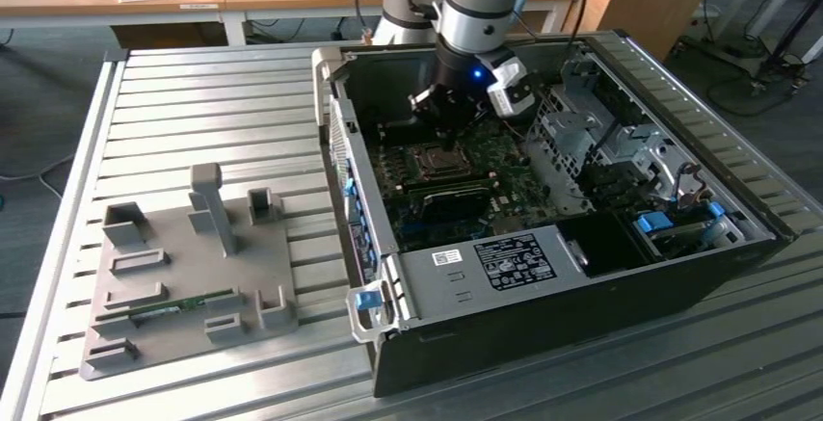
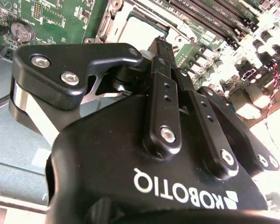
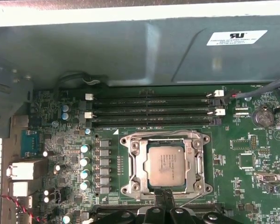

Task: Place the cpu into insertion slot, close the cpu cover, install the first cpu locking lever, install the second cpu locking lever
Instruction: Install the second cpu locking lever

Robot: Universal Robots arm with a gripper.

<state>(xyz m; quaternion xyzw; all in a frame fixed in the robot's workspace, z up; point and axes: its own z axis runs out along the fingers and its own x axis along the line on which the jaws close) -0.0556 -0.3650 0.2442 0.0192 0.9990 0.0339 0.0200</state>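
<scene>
The cpu point(image 3: 165, 165) lies flat in the socket on the green motherboard point(image 3: 245, 140), its silvery top showing through the window of the cpu cover point(image 3: 196, 163). The cover lies down flat around the chip. A thin wire lever point(image 3: 163, 134) runs along one edge of the socket, and another wire point(image 3: 190, 200) slants out at the edge nearest my fingers. My gripper point(image 3: 164, 198) is shut with nothing between its fingers, its tips right at the socket's edge. In the second wrist view the gripper point(image 2: 161, 46) points at the cpu point(image 2: 140, 30). From outside, the gripper point(image 1: 444, 124) hangs just above the socket point(image 1: 438, 161).
The board sits inside an open black computer case point(image 1: 541, 325) with tall walls around it. Memory slots point(image 3: 151, 109) run beside the socket, capacitors point(image 3: 85, 161) on another side. A grey fixture plate point(image 1: 180, 276) lies on the slatted table at the exterior view's left.
</scene>
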